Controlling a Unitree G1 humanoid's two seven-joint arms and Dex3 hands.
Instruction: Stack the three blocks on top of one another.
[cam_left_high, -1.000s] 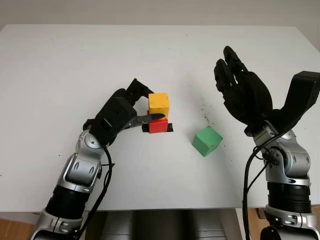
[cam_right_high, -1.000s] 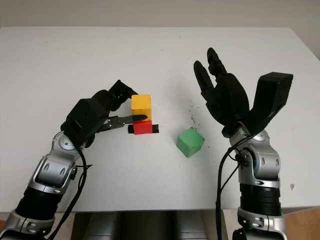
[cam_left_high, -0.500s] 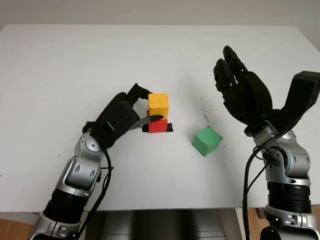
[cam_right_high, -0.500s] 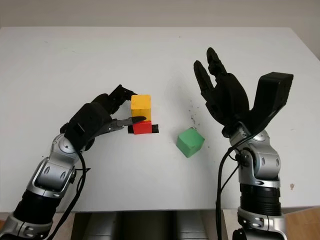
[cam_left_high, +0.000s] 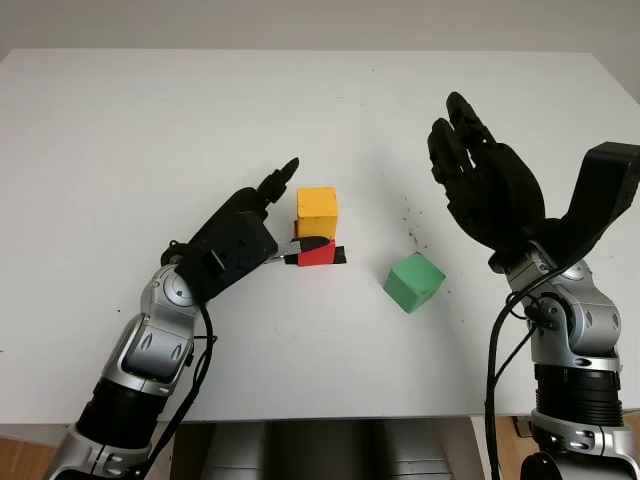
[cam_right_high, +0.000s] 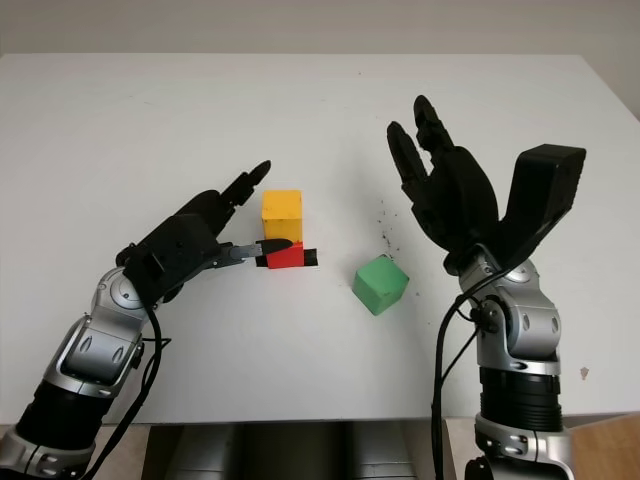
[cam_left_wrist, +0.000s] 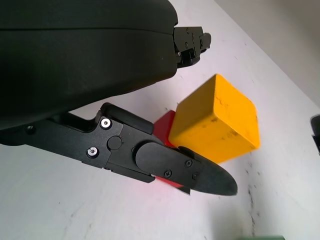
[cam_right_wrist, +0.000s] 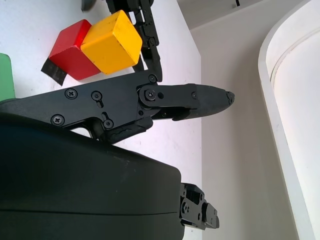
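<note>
Centre frame: the yellow wooden cube (cam_left_high: 317, 211) sits squarely on the red wooden cube (cam_left_high: 317, 251); the left hand (cam_left_high: 245, 238), open and holding nothing, sits beside them; the green cube (cam_left_high: 414, 281) lies apart, lower right; the right hand (cam_left_high: 488, 190) hovers open above it, presumably poised to collect it.

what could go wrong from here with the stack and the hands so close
1. The left hand is open right beside the two-block stack, one finger lying across the red block; a careless retreat might nudge it and topple the yellow block on top.
2. The green block sits apart on the table; adding it makes a taller, tippier stack.
3. The right hand, open above the table, could bump the stack while placing.
</note>
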